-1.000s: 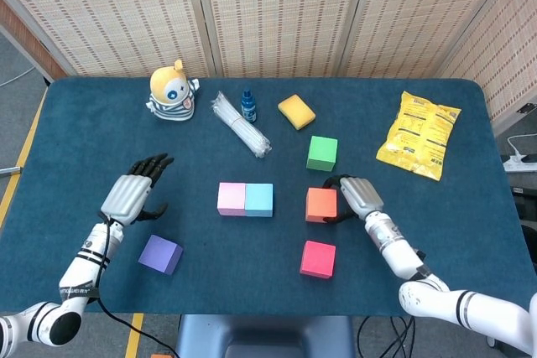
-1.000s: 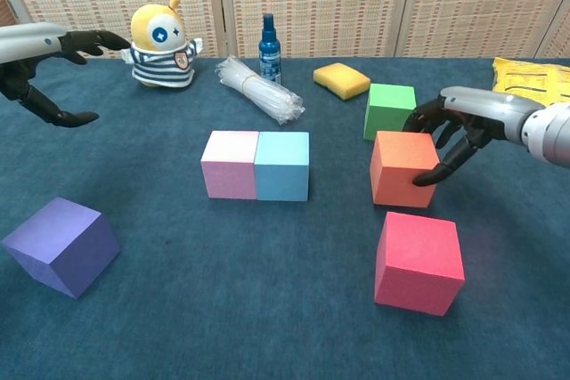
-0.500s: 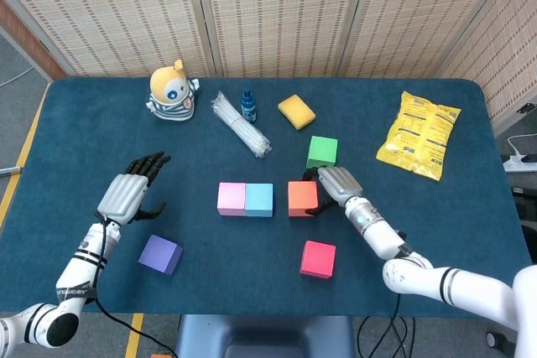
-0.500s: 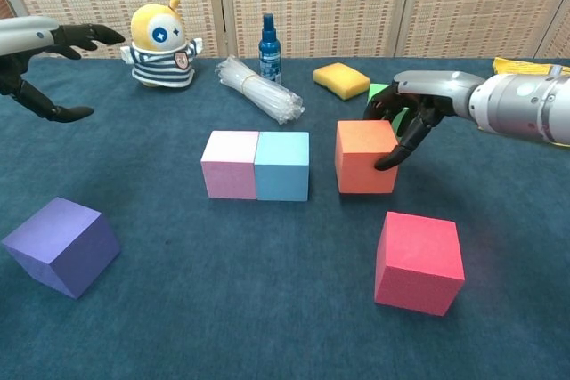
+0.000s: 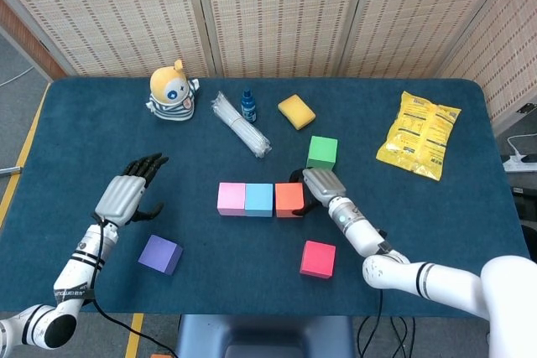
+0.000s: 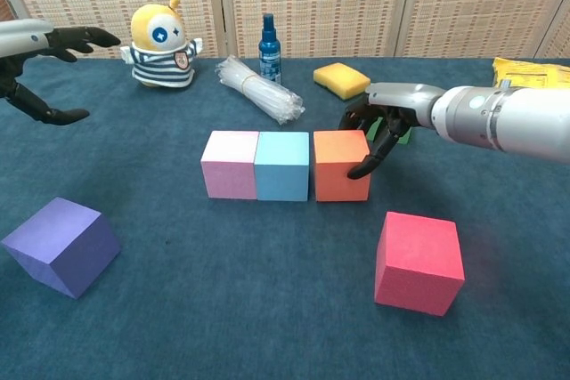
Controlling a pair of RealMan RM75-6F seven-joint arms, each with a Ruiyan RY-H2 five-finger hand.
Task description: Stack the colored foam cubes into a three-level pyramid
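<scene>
Head view – base row: I see the pink cube [image 5: 231, 199], blue cube [image 5: 259, 199] and orange cube [image 5: 289, 199] lined up on the desk [image 5: 84, 123], the orange one just beside the blue.
Head view – right robot hand [image 5: 319, 184]: curled around the orange cube's right side, gripping it.
Head view – left robot hand [image 5: 127, 194]: fingers apart, holding nothing, near the purple cube [image 5: 160, 254].
Chest view – step: a sliver of gap shows between orange and blue – I judge the bottom level nearly finished.
Chest view – next: let go, then fetch the red cube [image 6: 419, 262] or green cube [image 6: 400, 124] for level two, centred over a seam.
</scene>
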